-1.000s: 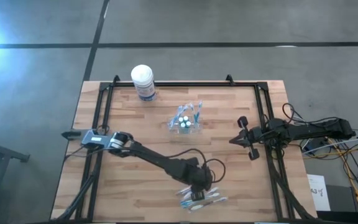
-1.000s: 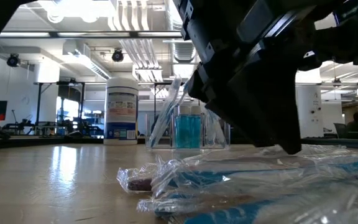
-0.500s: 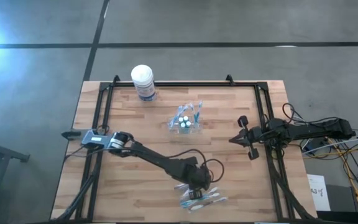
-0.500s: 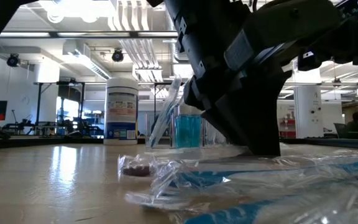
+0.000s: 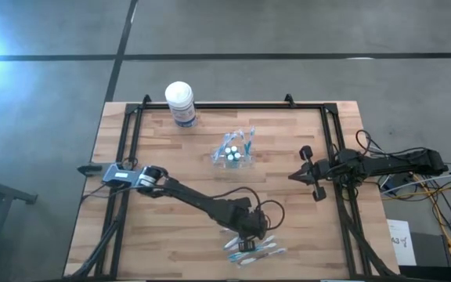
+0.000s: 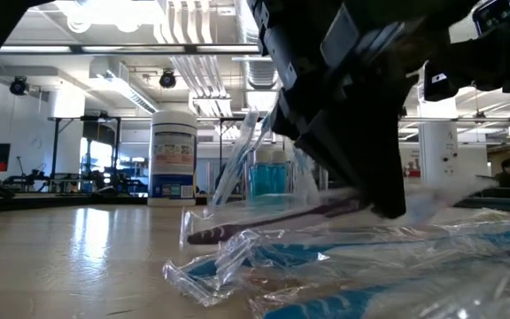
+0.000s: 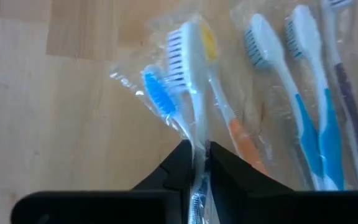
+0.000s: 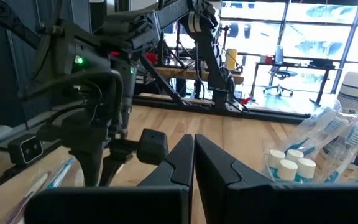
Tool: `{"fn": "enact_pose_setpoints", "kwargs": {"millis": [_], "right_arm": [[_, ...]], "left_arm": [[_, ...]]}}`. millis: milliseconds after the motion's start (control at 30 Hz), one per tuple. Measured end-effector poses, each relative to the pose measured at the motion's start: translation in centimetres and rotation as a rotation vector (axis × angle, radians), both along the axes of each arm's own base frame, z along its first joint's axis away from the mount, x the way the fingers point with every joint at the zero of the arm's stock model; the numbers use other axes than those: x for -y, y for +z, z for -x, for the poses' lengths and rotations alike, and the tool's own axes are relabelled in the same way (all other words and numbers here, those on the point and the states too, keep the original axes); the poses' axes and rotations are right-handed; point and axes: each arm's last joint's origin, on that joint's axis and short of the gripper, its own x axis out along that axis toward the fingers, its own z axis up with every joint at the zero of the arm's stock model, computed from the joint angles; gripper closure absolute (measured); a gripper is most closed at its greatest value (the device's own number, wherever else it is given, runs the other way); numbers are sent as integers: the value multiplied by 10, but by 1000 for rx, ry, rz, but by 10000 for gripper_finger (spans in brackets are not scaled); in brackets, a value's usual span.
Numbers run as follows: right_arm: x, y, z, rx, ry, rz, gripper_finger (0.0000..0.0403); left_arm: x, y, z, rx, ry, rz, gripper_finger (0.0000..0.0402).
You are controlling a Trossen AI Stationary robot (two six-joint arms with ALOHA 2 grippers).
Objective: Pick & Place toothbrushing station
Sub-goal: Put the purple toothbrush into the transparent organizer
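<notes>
Left tool [image 7: 197, 163]: at the near edge of the table [image 5: 163, 227], over the loose pile of wrapped toothbrushes [image 5: 250, 251]; its 2 fingers are pinched together on 1 wrapped toothbrush [image 7: 191, 124], a purple-handled one in clear film with its bristles pointing away from the wrist.
Held toothbrush, low view: the wrapped brush [image 6: 273, 221] sits tilted, its gripped end raised above the pile, its far end low near the table top.
Loose toothbrushes: several lie side by side in crinkled clear wrappers just beside the held one; the left wrist view shows an orange-handled brush [image 7: 238, 134], 2 blue-and-white brushes [image 7: 297, 106] and 1 with a purple stripe [image 7: 347, 99], all flat on the wood.
Clear cup [image 5: 235, 150]: stands upright near the middle of the table, well apart from the pile; it holds several toothbrushes standing at a slant and 4 small white-capped tubes [image 8: 286, 163].
Right tool [image 5: 297, 176]: waits at the right side of the table, fingers closed together with nothing between them, pointing toward the cup.
Canister [image 5: 180, 102]: white lid, blue label, upright at the far left part of the table, apart from the cup.
Table frame [image 5: 131, 117]: black rails run along the far edge and both sides.
Room beyond, low view: ceiling lights, desks and stands behind the table.
</notes>
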Motion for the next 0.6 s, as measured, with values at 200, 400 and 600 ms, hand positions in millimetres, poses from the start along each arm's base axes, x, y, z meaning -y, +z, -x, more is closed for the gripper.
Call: {"fn": "enact_pose_setpoints", "kwargs": {"millis": [200,400,600], "right_arm": [[0,0,0,-2,1,-4,394],[0,0,0,-3,1,-7,394],[0,0,0,-1,3,-7,394]], "left_arm": [[0,21,-1,8,-51,-25,368],[-1,54,2,69,-162,-113,381],[-23,131,26,344,-203,-242,381]]}}
